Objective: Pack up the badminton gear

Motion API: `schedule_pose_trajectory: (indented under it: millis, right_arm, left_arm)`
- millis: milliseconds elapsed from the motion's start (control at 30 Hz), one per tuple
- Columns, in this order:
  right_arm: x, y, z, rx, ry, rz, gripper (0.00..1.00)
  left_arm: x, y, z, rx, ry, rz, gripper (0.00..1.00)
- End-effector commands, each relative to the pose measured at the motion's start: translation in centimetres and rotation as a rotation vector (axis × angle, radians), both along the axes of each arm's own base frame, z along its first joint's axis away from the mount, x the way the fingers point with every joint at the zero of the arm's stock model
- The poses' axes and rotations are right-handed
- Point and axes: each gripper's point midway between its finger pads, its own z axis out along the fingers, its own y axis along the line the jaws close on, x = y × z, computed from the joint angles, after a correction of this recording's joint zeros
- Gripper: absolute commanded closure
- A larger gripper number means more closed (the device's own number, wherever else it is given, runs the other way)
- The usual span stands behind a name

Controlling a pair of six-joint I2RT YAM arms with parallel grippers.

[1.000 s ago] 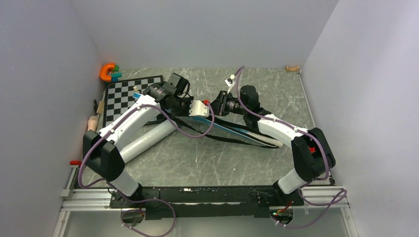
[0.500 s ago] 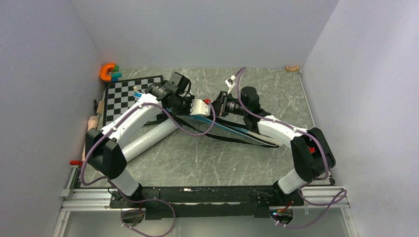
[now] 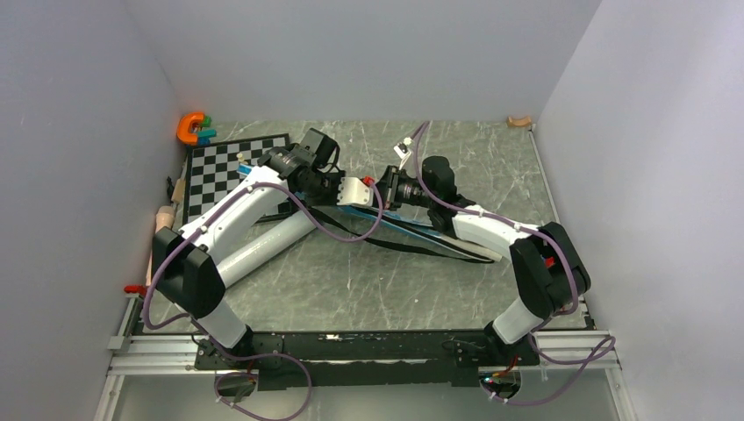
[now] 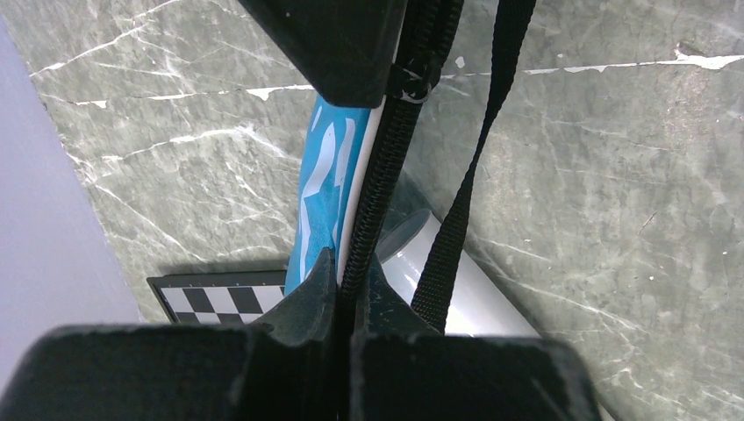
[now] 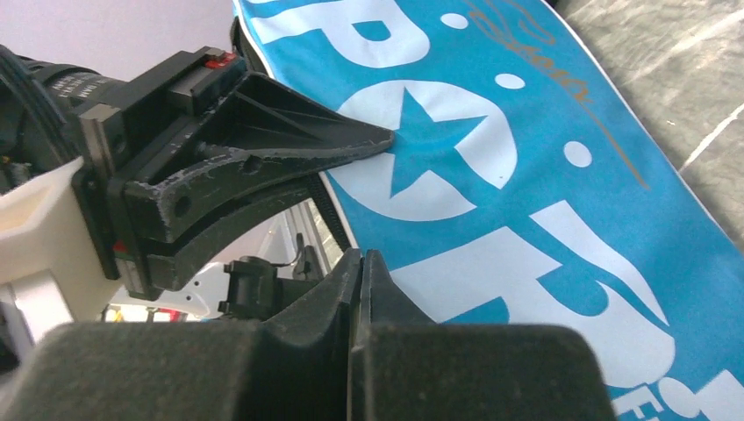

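Zipping looks like the step in hand: left gripper [image 4: 344, 274] is clamped on the zip edge of the blue SPORT bag [image 5: 526, 175], which lies mid-table w/ its black strap [image 3: 412, 248] trailing on the near side. Right gripper [image 5: 358, 263] has fingers pressed together just beside that edge; can't tell if it pinches the zip pull. No rackets or shuttlecocks show loose, so prob. packed, but the pale-grey tube [image 3: 263, 250] lies outside, near-left of the bag, so that's left to do.
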Motion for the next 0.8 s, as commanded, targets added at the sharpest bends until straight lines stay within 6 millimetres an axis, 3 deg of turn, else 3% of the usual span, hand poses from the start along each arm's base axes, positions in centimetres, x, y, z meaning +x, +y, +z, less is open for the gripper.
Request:
schedule_pose_trajectory:
  millis: [0, 267, 533, 767]
  right_arm:
    - [0.1, 0.8, 2.1, 0.053, -0.060, 0.028, 1.00]
    - [-0.5, 0.3, 4.1, 0.100, -0.090, 0.014, 1.00]
    - [-1.0, -0.8, 3.7, 0.074, -0.101, -0.024, 1.00]
    - [-1.5, -3.2, 3.3, 0.034, -0.115, -0.078, 1.00]
  left_arm:
    - [1.3, -1.6, 3.5, -0.092, -0.088, -0.007, 1.00]
    - [1.2, -1.3, 3.1, -0.080, -0.083, -0.006, 1.00]
    - [1.1, -1.2, 3.2, -0.079, -0.084, -0.005, 1.00]
    - [1.1, -1.0, 3.4, -0.072, -0.094, -0.003, 1.00]
